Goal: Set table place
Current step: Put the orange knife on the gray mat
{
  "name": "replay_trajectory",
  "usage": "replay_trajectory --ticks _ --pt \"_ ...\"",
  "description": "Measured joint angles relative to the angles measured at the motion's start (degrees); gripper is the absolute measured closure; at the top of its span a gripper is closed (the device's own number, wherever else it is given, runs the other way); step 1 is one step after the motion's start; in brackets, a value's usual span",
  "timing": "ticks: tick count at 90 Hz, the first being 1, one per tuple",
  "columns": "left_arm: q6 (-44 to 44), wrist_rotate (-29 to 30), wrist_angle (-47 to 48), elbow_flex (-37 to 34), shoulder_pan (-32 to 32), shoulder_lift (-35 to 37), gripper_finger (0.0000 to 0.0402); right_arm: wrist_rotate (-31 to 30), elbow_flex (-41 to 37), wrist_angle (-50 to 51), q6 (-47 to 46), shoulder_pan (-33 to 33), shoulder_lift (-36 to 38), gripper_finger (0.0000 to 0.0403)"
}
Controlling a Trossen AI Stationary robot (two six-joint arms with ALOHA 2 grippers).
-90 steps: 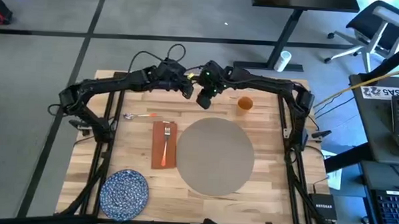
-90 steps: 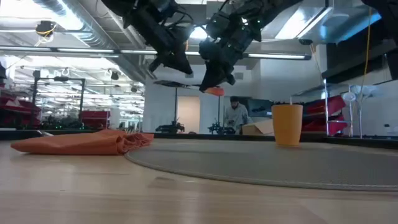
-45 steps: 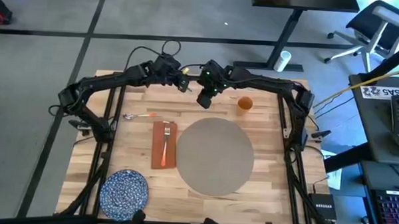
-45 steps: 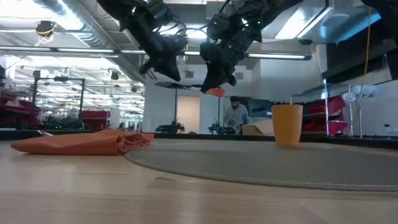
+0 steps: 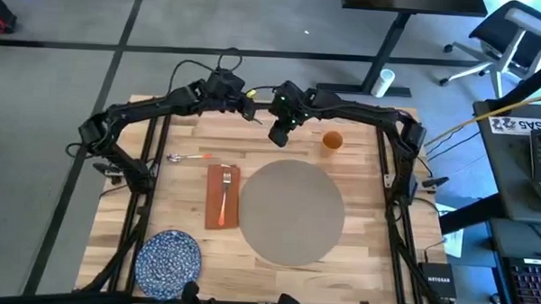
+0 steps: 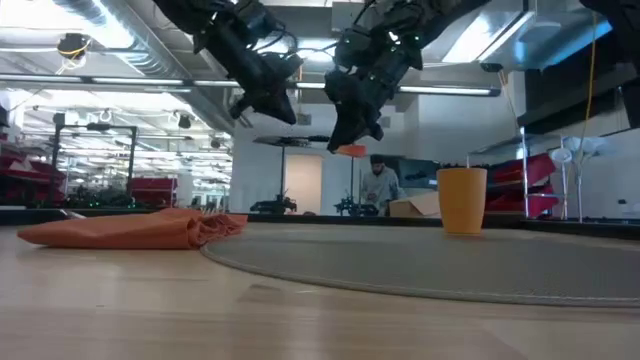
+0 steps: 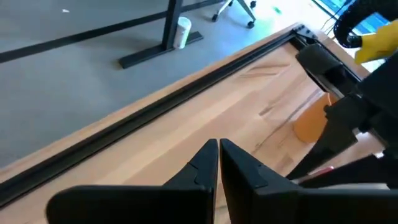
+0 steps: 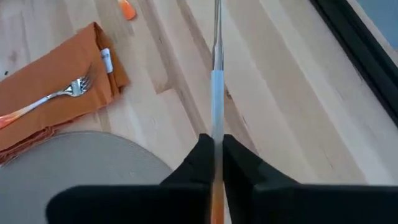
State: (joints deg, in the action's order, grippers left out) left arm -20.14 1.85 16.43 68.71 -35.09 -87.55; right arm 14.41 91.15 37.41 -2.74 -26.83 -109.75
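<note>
My right gripper hangs above the table's far middle, shut on a knife with a silver blade and an orange handle. My left gripper hovers just to its left, shut and empty in the left wrist view. The round grey-beige place lies flat on the table's middle. A rust-red napkin lies left of it with a fork on top. A spoon lies farther left, and a blue speckled plate sits at the near left. My right gripper pinches the knife between its two fingers on the handle, behind where it meets the blade. The knife lies along the fingers, and its blade sticks out past the fingertips. It is lifted clear of the table.
An orange cup stands on the table right of my right gripper, beyond the place's far edge. Black frame rails run along the table's sides. The orange end of the spoon's handle lies on the wood near the napkin.
My left gripper has drawn back only slightly from my right gripper. My right gripper has kept the knife in about the same spot above the table.
</note>
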Motion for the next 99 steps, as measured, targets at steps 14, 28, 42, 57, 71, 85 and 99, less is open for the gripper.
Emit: replay_trajectory --ticks 14,28,42,57,71,85,99 --pt "0.44 0.00 -0.20 0.00 -2.37 0.00 0.0402 0.63 0.00 0.17 0.02 -0.24 0.00 0.0403" --pt "0.83 -1.79 -0.70 0.02 -5.55 0.00 0.0402 0.77 -0.02 0.10 0.02 -0.20 0.00 0.0403" --pt "1.56 -2.34 -0.87 0.02 -8.45 0.02 0.0402 1.97 -0.02 -0.01 0.04 -0.13 -0.01 0.0403" --pt "2.21 -3.28 -0.87 0.04 -12.03 0.02 0.0402 2.59 -0.02 0.00 0.03 0.40 -0.02 0.0403" --pt "2.08 -5.35 -0.94 0.04 -15.29 0.28 0.0402 2.14 -0.09 0.07 0.31 1.18 0.43 0.0403" --pt "2.06 -8.36 -2.08 0.08 -17.36 1.19 0.0402 2.02 -0.09 -0.16 2.72 1.90 3.71 0.0403" --pt "2.33 -9.57 -2.24 0.09 -18.27 1.86 0.0402 1.41 -0.09 0.09 5.72 2.95 8.06 0.0403"
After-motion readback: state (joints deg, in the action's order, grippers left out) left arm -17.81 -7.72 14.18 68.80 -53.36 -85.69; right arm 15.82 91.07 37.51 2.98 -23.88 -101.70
